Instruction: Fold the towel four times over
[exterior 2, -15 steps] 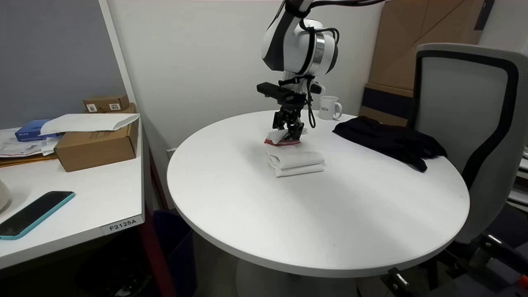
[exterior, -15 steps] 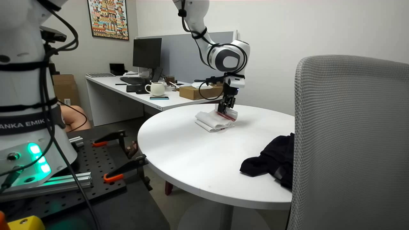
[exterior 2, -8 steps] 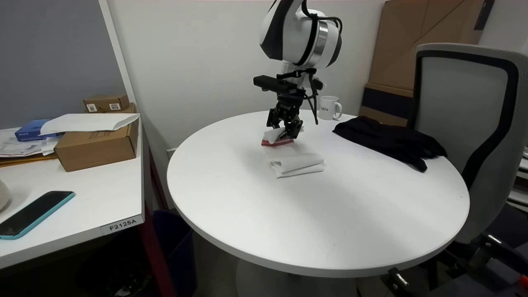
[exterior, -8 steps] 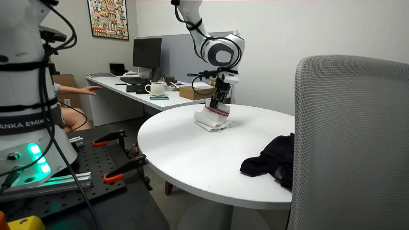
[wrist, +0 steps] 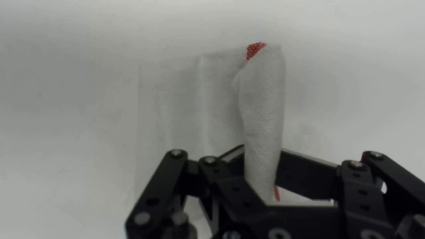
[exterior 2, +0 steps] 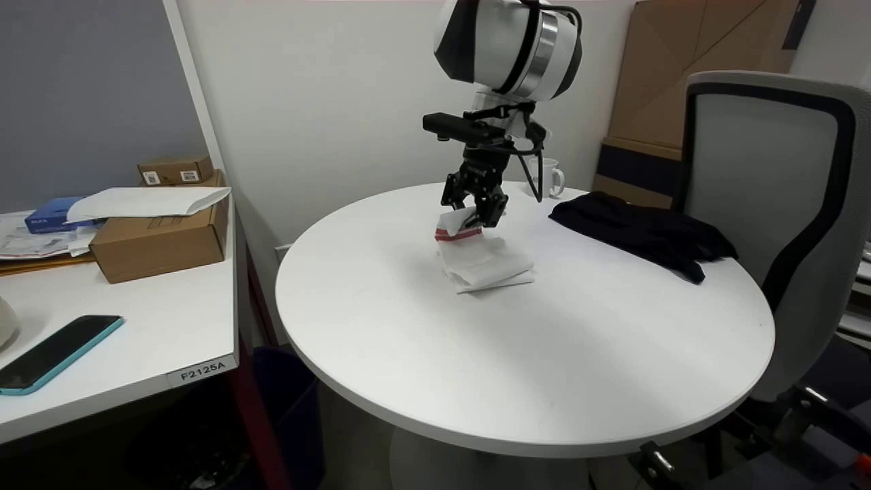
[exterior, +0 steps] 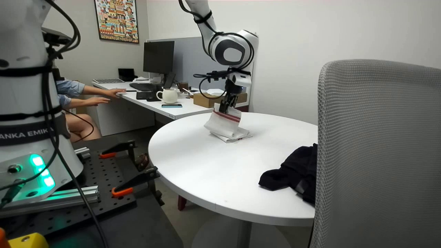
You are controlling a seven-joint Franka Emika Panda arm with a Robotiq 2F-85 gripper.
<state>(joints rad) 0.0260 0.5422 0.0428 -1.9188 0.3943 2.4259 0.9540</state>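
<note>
I see fingers (wrist: pixel 307 174) clamped on towel (wrist: pixel 255 103), held strip running up the wrist view, lower layers frame-left.

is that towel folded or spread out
Folded, with one end held up: in both exterior views, lower layers of the towel lie stacked on the table, while the end effector pinches the red-striped end.

A round white table (exterior 2: pixel 544 367) bears a folded red-striped white towel (exterior 2: pixel 486 264) below the fingers (wrist: pixel 303 176); apart from them, black cloth (exterior 2: pixel 639 231), white mug (exterior 2: pixel 548 181).
</note>
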